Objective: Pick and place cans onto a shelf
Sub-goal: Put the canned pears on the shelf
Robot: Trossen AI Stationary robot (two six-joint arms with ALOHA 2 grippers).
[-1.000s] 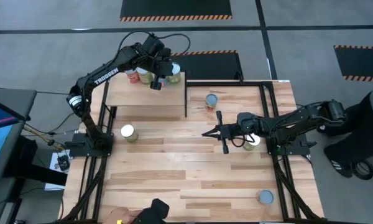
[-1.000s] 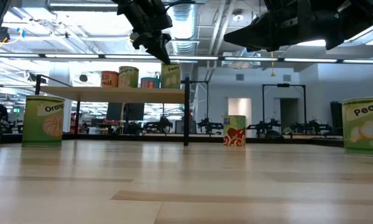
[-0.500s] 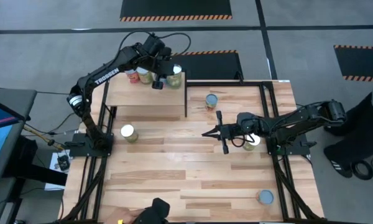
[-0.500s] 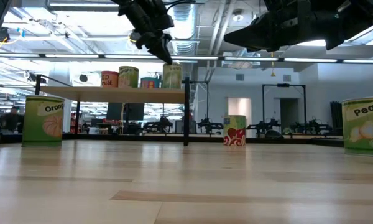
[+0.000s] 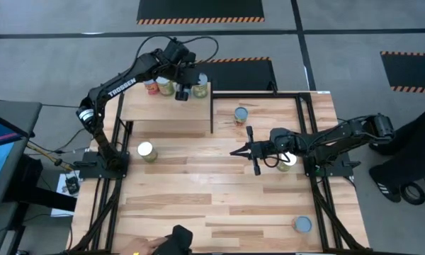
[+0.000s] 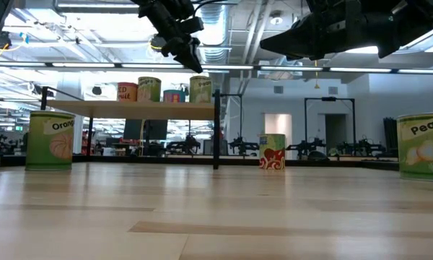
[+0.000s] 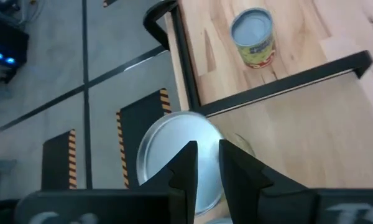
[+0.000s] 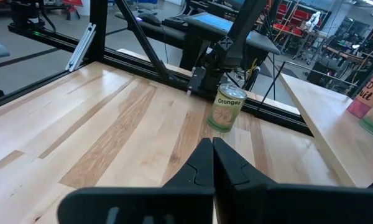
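Since the earlier frames the left jaws (image 5: 183, 91) have parted and lifted slightly off the can (image 5: 198, 87) they set at the shelf's (image 5: 166, 113) back right corner; that can now stands upright and free. In the left wrist view the two dark fingers (image 7: 188, 163) stand a little apart above its shiny round lid (image 7: 168, 149), not touching its sides. From table height it shows a green-and-yellow label (image 6: 200, 88).

Three more cans stand along the shelf's back edge to its left: a small blue one (image 6: 175, 95) just beside it, a yellow-green one (image 6: 149, 89), then a red one (image 6: 127, 92). The shelf is a pale, smooth plywood platform raised over the table's (image 5: 198, 191) back left corner.

On the table itself, a green can marked "Oranges" (image 5: 147, 151) stands near the left edge just in front of the shelf, a red-and-green can (image 5: 240, 115) near the back edge right of the shelf, a can marked "Pears" (image 6: 423, 145) near the right edge, partly under the right arm, and a silver-lidded can (image 5: 302, 224) near the front right corner.

The right jaws (image 5: 239, 151) are pressed together, empty, hovering over the table's middle.
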